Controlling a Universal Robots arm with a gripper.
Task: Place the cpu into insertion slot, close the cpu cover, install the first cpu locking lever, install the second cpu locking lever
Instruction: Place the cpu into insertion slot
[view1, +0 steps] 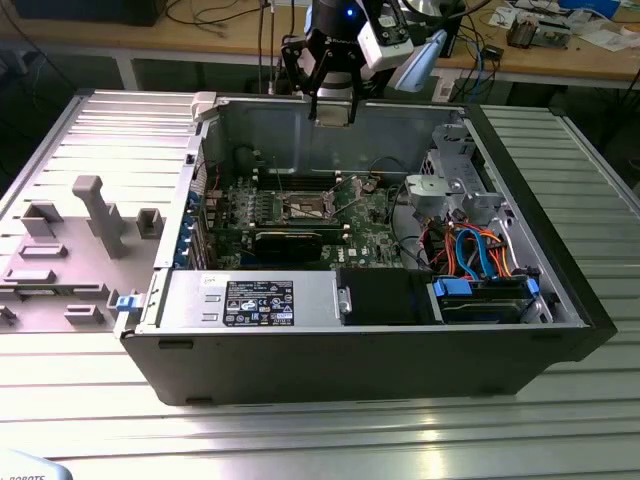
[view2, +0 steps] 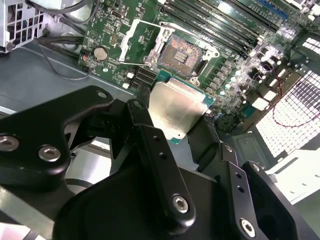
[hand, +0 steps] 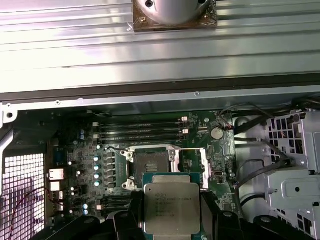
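gripper (view1: 332, 100): we've got it high above the insertion slot (view1: 305, 208), jaws clenched on the cpu (view2: 177, 112)
cpu: held by its edges, well clear of the insertion slot, we see its metal top
insertion slot: dark centre bare
cpu cover (hand: 204, 167): flipped open, right beside the insertion slot

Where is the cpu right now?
In the first wrist view the cpu sits gripped in the hand, above the motherboard and just short of the empty insertion slot.
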